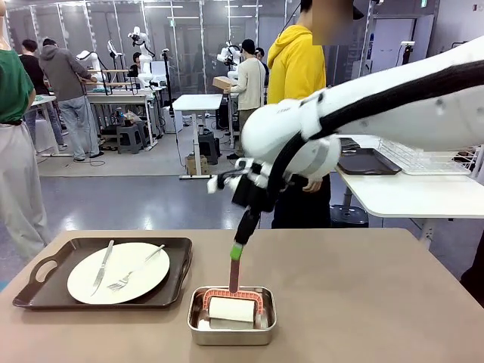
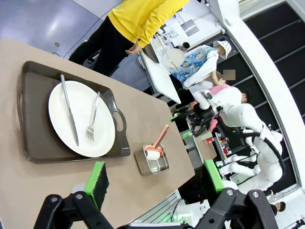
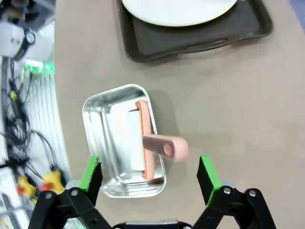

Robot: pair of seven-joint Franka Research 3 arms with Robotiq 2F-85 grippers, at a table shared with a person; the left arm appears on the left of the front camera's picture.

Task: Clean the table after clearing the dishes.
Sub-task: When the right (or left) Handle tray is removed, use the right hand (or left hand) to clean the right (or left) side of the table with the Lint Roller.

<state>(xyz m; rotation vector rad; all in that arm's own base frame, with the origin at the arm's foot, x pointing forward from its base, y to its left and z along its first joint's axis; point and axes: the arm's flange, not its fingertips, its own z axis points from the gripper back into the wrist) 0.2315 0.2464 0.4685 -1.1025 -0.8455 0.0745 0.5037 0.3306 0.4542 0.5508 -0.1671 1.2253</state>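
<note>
On the brown table [image 1: 363, 302] a dark tray [image 1: 45, 291] at the left holds a white plate [image 1: 119, 272] with a knife [image 1: 103, 267] and a fork [image 1: 136, 271]. The same tray [image 2: 35, 119] and plate [image 2: 81, 119] appear in the left wrist view. A small steel pan [image 1: 231, 325] holds a white roller with a pink handle [image 1: 234, 276] standing upright. My right gripper [image 1: 237, 250] points down just above that handle [image 3: 164, 147], open [image 3: 148, 174], touching nothing. My left gripper [image 2: 155, 177] hangs open high over the table's near side, nothing between its fingers.
A person in a yellow hoodie [image 1: 296, 68] stands at the table's far side. Behind on the right, a white table [image 1: 408, 193] carries a wire rack [image 1: 427, 159] and another dark tray [image 1: 368, 161]. Bare tabletop stretches right of the pan [image 3: 107, 138].
</note>
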